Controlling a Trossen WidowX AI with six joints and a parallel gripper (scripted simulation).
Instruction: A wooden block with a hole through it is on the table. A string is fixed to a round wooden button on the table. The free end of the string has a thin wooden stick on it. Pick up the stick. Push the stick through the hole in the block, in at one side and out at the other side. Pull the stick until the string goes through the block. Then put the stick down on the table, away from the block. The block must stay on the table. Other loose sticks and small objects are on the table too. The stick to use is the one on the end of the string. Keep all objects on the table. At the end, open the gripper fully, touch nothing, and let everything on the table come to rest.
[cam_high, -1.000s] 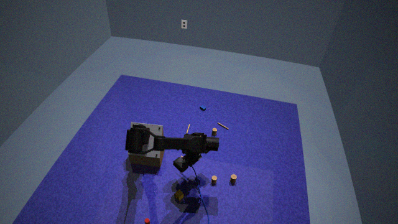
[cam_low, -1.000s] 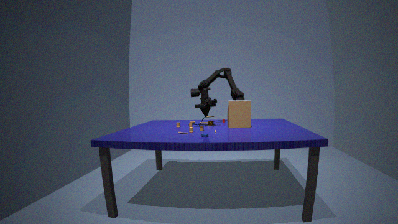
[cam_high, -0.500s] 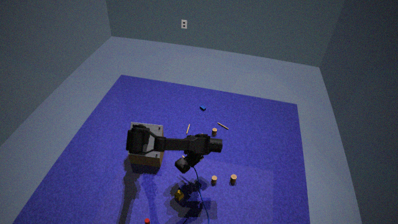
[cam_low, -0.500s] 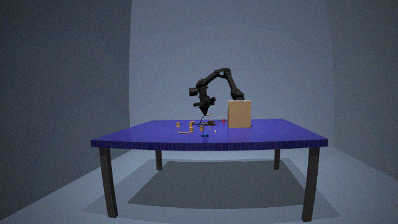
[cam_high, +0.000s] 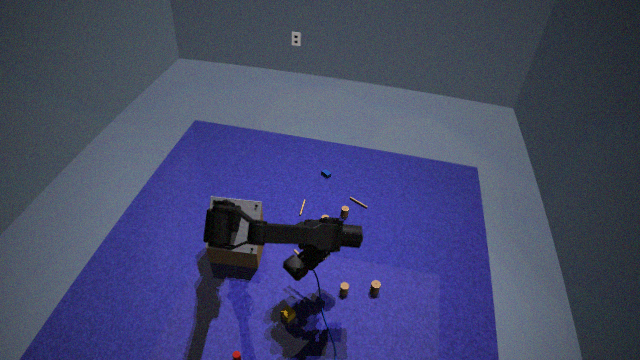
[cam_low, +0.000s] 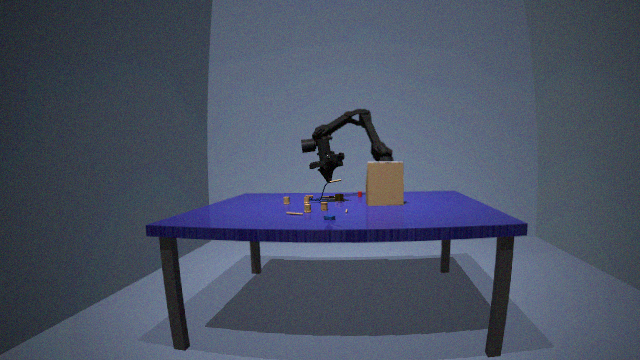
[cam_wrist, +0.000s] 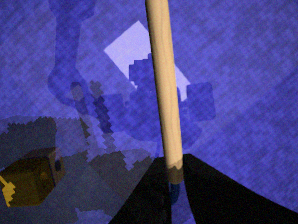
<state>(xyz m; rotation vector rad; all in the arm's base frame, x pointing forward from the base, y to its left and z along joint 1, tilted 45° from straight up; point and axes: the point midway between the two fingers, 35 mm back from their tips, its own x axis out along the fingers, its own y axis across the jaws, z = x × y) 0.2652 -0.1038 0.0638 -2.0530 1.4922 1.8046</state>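
My gripper (cam_low: 329, 180) (cam_wrist: 173, 164) is shut on the pale wooden stick (cam_low: 336, 180) (cam_wrist: 165, 80) near its string end, and holds it above the table. The stick points away from the fingers; in the top view the arm mostly hides it. The dark string (cam_high: 324, 310) (cam_low: 323, 190) (cam_wrist: 174, 194) hangs from that end and runs down, leaving the bottom of the top view. The small block (cam_high: 288, 314) (cam_low: 339, 197) (cam_wrist: 30, 180) stands on the table in shadow, with a dark hole in one face at the left of the wrist view. The string's button cannot be told apart.
A tall box (cam_high: 234, 257) (cam_low: 385, 184) stands beside the arm. Loose sticks (cam_high: 302, 207) (cam_high: 358, 202), wooden cylinders (cam_high: 344, 289) (cam_high: 375, 287) (cam_high: 345, 211), a blue piece (cam_high: 326, 173) (cam_low: 329, 217) and a red piece (cam_high: 236, 355) (cam_low: 359, 194) are on the table.
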